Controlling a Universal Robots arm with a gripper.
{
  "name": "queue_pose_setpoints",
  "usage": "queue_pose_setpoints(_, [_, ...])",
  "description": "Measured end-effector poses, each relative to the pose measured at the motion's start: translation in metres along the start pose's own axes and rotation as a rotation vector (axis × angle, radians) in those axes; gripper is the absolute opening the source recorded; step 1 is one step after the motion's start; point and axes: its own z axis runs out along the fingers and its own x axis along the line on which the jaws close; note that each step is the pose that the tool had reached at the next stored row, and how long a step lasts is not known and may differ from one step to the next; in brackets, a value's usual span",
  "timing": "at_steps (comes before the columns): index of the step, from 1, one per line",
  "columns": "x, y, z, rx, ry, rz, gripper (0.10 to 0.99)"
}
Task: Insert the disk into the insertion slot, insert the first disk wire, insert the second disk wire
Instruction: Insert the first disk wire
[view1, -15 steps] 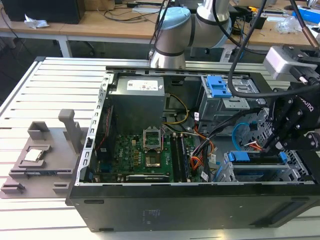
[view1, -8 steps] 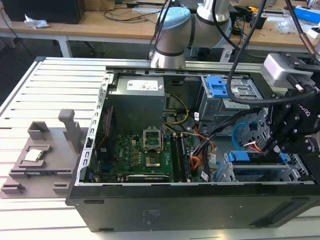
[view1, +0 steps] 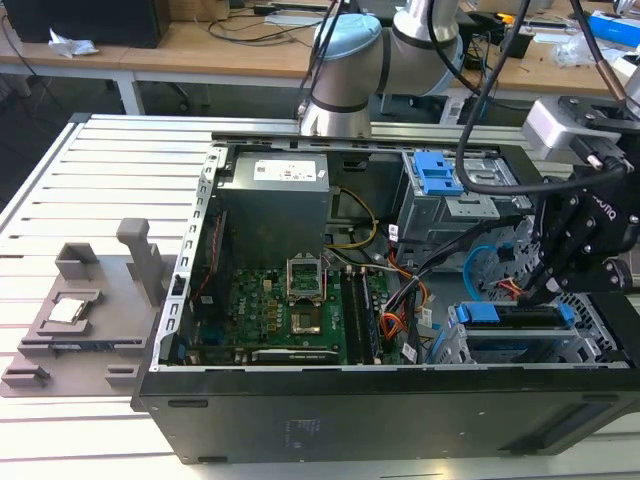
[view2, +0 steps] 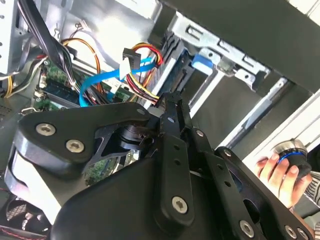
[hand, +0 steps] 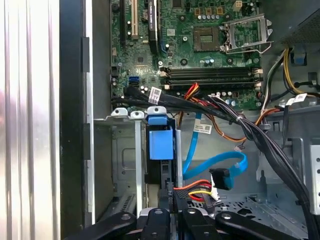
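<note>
While gripper (view2: 169, 103) pinches first wire (hand: 193, 186), disk (hand: 160, 143) slotted

A black computer case (view1: 400, 410) lies open on a slatted table (view1: 110, 170). Inside, a green motherboard (view1: 260, 300) sits near a grey power supply (view1: 275, 205). A grey stand (view1: 110, 340) rests on the exterior view's left.

The exterior view looks down at a slant from above one long side of the open computer case (view1: 380, 420) on the table (view1: 100, 180), taking in most of it, with the arm (view1: 345, 70) beyond. The first wrist view sits close behind the pincer (hand: 172, 200), facing the motherboard (hand: 210, 45). The second wrist view looks slantwise past the pincer's links. Both wrist views share the first disk wire (view2: 142, 80). All three share the second disk wire (view1: 470, 263) and the disk (view1: 510, 315).
</note>
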Motion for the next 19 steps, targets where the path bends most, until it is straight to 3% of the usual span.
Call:
queue_pose_setpoints(6, [-0.0027, -0.0057, 0.0025, -0.001, -0.0004, 0.000, 0.161])
queue_pose_setpoints(14, [-0.0028, -0.0082, 0.0043, -0.001, -0.0004, 0.000, 0.161])
queue_pose_setpoints(19, [-0.0025, -0.0078, -0.0020, -0.001, 0.0000, 0.000, 0.161])
